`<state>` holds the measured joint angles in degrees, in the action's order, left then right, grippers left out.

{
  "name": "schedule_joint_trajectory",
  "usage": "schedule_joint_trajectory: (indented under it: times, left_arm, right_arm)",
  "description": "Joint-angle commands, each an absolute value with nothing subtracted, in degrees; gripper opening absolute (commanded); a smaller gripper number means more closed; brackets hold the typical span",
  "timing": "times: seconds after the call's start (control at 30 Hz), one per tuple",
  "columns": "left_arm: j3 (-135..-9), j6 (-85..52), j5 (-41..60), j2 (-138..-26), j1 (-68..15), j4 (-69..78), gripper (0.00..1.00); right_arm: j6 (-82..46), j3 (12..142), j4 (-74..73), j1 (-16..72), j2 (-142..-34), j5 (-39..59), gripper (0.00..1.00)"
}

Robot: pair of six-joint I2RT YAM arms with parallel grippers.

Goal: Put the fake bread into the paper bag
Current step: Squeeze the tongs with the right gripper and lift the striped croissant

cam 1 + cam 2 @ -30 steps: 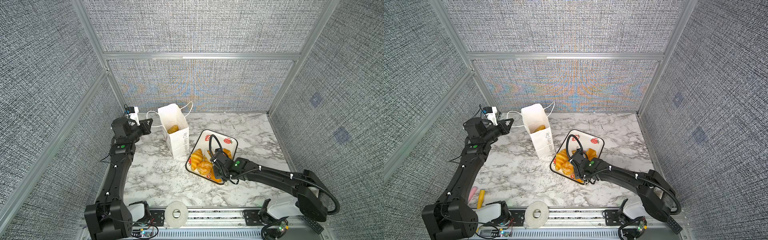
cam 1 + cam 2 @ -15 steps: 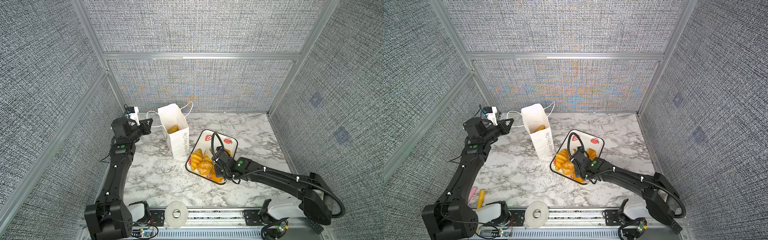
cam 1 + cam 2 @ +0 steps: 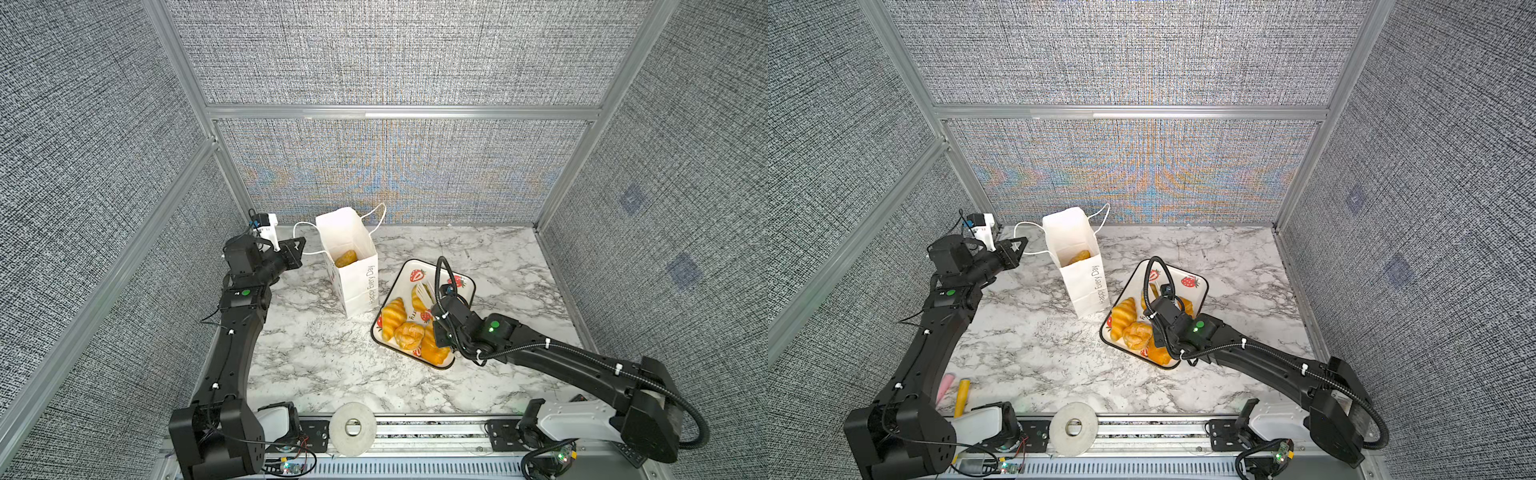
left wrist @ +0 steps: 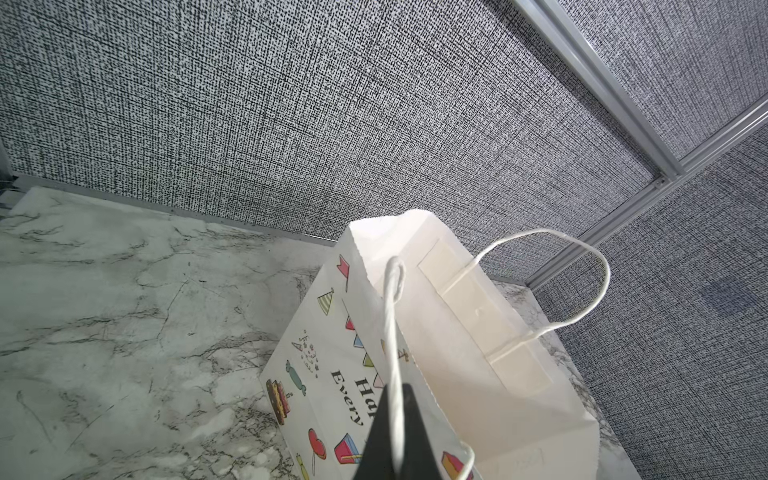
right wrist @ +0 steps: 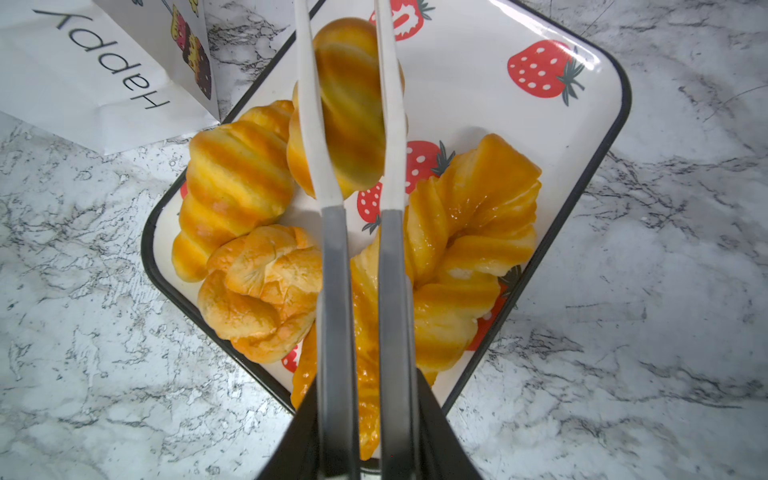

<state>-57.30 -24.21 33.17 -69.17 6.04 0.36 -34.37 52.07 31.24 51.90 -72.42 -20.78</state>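
"Which arm has the bread?"

"The right one. The right jaws are closed on a ridged roll [image 5: 349, 104], with one long white finger [image 5: 318, 124] against each flank, above the far half of the strawberry tray [image 5: 621, 124]. The roll's long axis runs along the fingers, not across them."

"And where's the bag from there?"

"The paper bag [image 3: 357, 282] stands upright on the bench [image 3: 316, 357], just beside the tray's left edge, so it's left of the jaws and a little farther off. Its mouth faces up, and one piece [image 3: 346, 258] already lies inside."

"What's the left arm doing?"

"The left jaws are pinched shut on the bag's left cord handle [image 4: 392, 324], well apart from the tray. The right arm is the nearer one, then. I'd say it has to rise above the bag's rim, swing left and let the roll go end-first. The rest of the fake bread [image 3: 392, 318] lies at the tray's near end."
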Motion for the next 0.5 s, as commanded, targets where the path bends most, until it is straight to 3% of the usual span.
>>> schedule_joint_trajectory:
  times: [0.0, 0.47]
  left_arm:
    - [-57.2, -23.9, 33.7, -69.2, 6.1, 1.5, 0.0]
    - [-57.2, -23.9, 33.6, -69.3, 6.0, 1.4, 0.0]
  right_arm:
    - [-33.3, 52.6, 27.8, 51.9, -71.1, -22.9, 0.28]
    - [-30.5, 52.6, 20.5, 51.9, -66.2, -22.5, 0.27]
